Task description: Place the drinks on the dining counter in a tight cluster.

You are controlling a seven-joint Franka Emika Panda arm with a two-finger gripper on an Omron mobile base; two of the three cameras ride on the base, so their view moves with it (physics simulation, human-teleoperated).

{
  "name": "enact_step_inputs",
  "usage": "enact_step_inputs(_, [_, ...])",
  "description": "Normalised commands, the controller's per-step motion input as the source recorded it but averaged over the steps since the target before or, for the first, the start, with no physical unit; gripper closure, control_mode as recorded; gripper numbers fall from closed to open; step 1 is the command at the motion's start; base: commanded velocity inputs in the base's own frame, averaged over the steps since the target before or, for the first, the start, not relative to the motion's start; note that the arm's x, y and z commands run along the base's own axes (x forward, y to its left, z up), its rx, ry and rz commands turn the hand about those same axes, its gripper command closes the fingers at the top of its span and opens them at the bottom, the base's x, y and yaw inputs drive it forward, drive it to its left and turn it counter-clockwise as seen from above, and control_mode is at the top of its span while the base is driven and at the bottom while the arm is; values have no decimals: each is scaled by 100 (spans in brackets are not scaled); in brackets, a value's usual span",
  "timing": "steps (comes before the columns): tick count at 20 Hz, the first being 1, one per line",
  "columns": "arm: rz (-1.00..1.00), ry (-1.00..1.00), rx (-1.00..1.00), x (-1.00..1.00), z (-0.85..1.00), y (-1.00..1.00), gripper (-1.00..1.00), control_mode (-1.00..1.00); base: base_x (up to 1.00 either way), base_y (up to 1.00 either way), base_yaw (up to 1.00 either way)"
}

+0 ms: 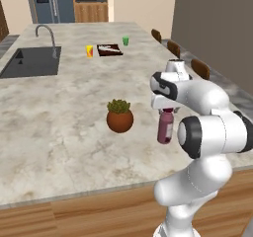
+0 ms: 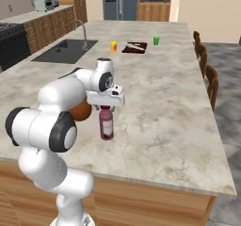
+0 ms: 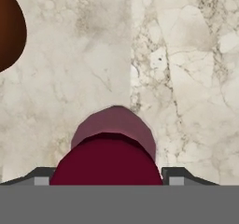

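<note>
The tall dark-red bottle (image 1: 165, 128) (image 2: 107, 125) stands upright near the front edge of the beige marble dining counter (image 1: 59, 112) (image 2: 164, 107), just right of the plant pot. My gripper (image 1: 167, 111) (image 2: 106, 108) comes straight down over it and is shut on its maroon cap. In the hand view the cap (image 3: 112, 148) sits between the two fingertips (image 3: 42, 177), with marble (image 3: 186, 55) below. Whether the bottle's base touches the top, I cannot tell. The black bottle and the white bottle are out of view.
A round brown plant pot (image 1: 119, 118) (image 2: 81, 111) (image 3: 9, 27) sits close to the bottle's left. Farther back are a yellow cup (image 1: 89, 51) (image 2: 113, 46), a dark board (image 1: 109, 50) (image 2: 134, 47), a green cup (image 1: 125, 41) (image 2: 156, 40) and the sink (image 1: 32, 61) (image 2: 66, 51). Chairs (image 1: 200, 68) (image 2: 212, 84) line the right edge.
</note>
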Motion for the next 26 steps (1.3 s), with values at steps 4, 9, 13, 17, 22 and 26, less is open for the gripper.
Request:
enact_step_inputs(4, [0,0,0,37,-1,4,100,-100,0,0,0])
enact_step_inputs(9, [0,0,0,18,-2,0,100,-100,0,0,0])
enact_step_inputs(13, [0,0,0,0,-29,0,100,-100,0,0,0])
enact_step_inputs(17, [0,0,0,0,-37,0,100,-100,0,0,0])
enact_step_inputs(22, [0,0,0,0,-34,0,100,-100,0,0,0])
enact_step_inputs(26, [0,0,0,0,0,0,100,-100,0,0,0])
